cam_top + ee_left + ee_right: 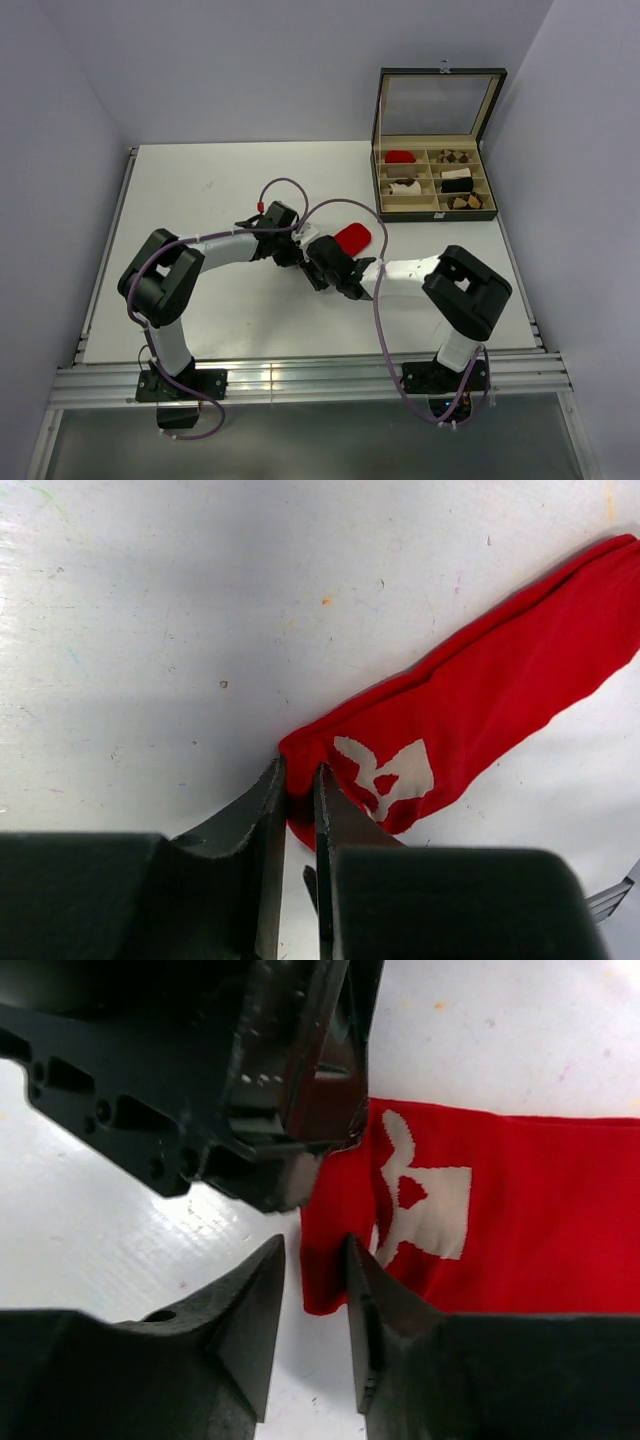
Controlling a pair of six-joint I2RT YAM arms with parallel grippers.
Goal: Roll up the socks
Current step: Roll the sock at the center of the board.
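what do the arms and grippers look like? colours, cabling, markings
Both arms alike: left arm and right arm have white links, bulky black joint housings, black bases. A purple cable loops loose along each; small red connector on the left one. Left gripper and right gripper: matte black, wedge-shaped fingers. No markings visible, no sleeves.

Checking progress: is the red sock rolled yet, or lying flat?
Flat, not rolled. The red sock lies stretched out on the table, and its white-marked end shows no curl.
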